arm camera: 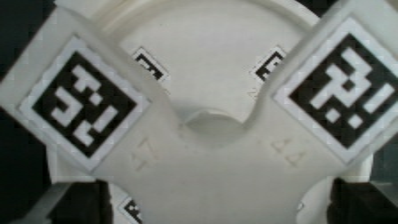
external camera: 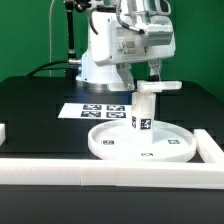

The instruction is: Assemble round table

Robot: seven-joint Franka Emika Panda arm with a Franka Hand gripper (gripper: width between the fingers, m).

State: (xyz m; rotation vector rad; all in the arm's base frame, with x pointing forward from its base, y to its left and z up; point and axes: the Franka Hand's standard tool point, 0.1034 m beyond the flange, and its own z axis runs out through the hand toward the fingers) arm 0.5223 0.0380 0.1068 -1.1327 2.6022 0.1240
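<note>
Border rail (external camera: 110, 168), lower frame; round disc (external camera: 178, 136), centre-right; cylinder (external camera: 144, 108) upright on it; cross-shaped piece (external camera: 157, 87) atop; gripper (external camera: 152, 78) above, opening. I'd keep it level, centred, while twisting.

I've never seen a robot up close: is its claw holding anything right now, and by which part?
No, nothing: the gripper sits right over the cross-shaped piece atop the cylinder, its jaws opening.

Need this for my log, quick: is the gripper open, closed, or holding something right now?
Gripper: open, letting go of the cross-shaped piece on top of the upright cylinder.
</note>
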